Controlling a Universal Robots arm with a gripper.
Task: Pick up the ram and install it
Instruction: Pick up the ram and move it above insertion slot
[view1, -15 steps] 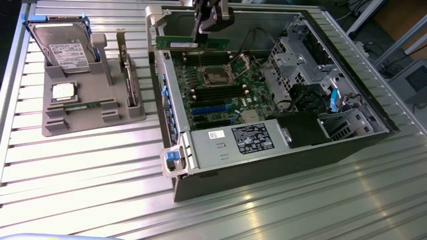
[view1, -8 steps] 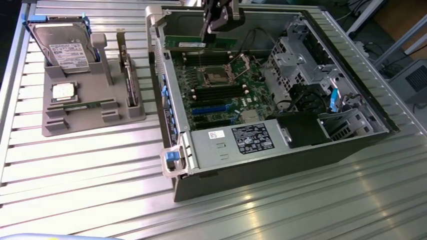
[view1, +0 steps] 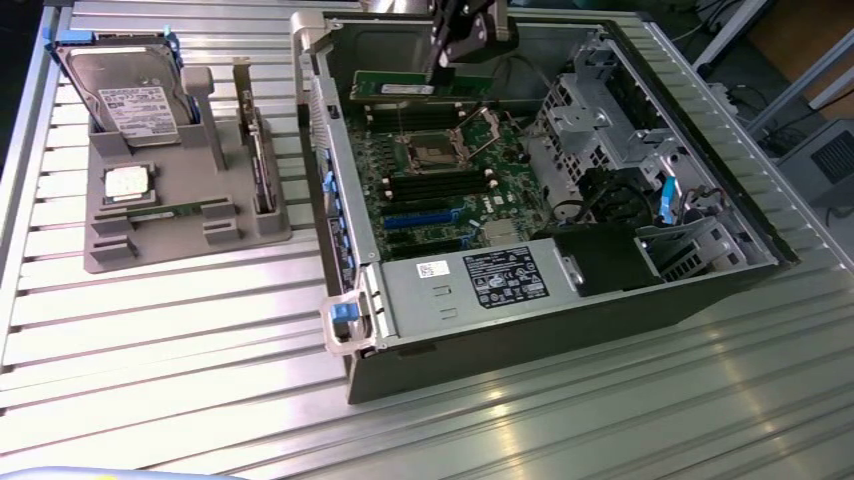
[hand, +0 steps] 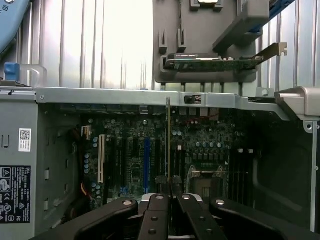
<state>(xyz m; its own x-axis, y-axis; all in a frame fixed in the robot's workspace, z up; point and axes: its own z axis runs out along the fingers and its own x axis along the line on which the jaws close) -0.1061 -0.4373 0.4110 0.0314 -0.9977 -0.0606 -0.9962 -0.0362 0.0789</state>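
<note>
One tool (view1: 449, 62) clamping ram (view1: 400, 88), hanging over motherboard (view1: 461, 190)

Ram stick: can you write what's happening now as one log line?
gripper: shut on ram | ram: held above motherboard inside open computer case | install: not seated yet

Green ram (view1: 400, 88), dark green motherboard (view1: 470, 200), silver ribbed table (view1: 174, 330).

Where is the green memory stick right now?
The ram is clamped in the gripper, held over the motherboard inside the open computer case, just beyond the processor socket, near the top of the exterior view.
</note>
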